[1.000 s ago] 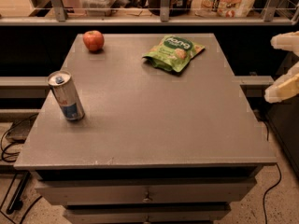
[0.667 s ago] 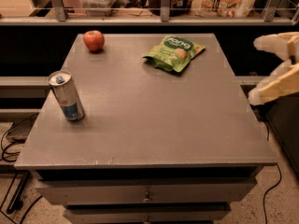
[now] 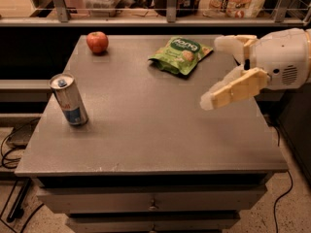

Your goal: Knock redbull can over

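The redbull can (image 3: 69, 100) stands upright near the left edge of the grey table (image 3: 146, 130). It is slim and silver with blue panels and a pull-tab top. My gripper (image 3: 214, 72) reaches in from the right, above the table's right side, far from the can. Its two cream fingers are spread apart and hold nothing. One finger (image 3: 235, 89) points down-left, the other (image 3: 231, 42) lies higher toward the back.
A red apple (image 3: 97, 42) sits at the table's back left. A green snack bag (image 3: 181, 55) lies at the back middle, just left of my gripper. A shelf rail with containers runs behind the table. Cables lie on the floor at left.
My gripper has moved in from the right edge, leftward over the table's right side. The can, apple and bag have not moved.
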Tool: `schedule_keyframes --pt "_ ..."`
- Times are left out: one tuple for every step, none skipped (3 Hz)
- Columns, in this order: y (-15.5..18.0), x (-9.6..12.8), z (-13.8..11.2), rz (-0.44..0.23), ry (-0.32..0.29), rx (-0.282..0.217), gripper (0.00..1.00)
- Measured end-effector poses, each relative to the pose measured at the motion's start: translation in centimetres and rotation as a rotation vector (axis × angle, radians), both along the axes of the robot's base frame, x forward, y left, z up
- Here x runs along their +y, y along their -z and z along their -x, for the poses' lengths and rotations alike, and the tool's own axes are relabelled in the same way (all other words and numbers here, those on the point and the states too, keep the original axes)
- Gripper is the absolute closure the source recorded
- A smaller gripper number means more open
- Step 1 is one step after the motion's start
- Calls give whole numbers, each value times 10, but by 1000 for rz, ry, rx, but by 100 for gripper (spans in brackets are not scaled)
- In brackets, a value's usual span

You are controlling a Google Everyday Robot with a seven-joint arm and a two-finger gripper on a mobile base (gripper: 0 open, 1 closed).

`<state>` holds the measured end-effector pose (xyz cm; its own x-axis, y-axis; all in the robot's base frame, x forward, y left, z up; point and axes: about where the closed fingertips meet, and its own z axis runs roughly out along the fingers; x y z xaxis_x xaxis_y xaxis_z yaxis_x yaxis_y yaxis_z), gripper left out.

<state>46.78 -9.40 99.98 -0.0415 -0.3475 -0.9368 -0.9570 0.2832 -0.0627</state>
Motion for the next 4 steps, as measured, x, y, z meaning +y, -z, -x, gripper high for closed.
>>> schedule_keyframes --pt "-1 6 -1 -10 -2 -1 0" --pt "1 35 -8 40 -9 -26 0" --pt "3 65 -16 68 -31 -64 0" --pt "10 102 -23 69 -67 -93 0"
